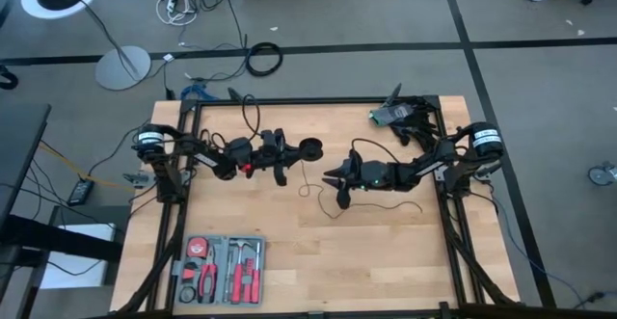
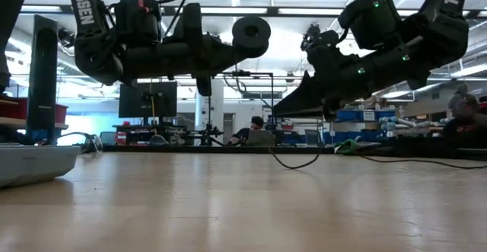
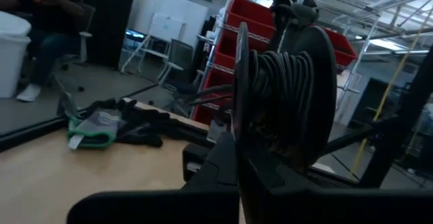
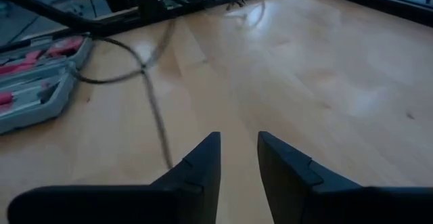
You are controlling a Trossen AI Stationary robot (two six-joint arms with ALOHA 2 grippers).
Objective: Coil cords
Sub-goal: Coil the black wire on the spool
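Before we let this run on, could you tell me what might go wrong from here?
1. The left end effector holds the spool in the air; a slip would let the wound cord unwind.
2. The right end effector is open above the table, beside the loose cord, and could close on nothing.

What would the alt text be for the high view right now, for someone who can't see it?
Seen from above, the left gripper is shut on a round black spool wound with cord, while the right gripper hangs open over the wooden table. A loose thin black cord trails between them, and a tool case sits at the near left.
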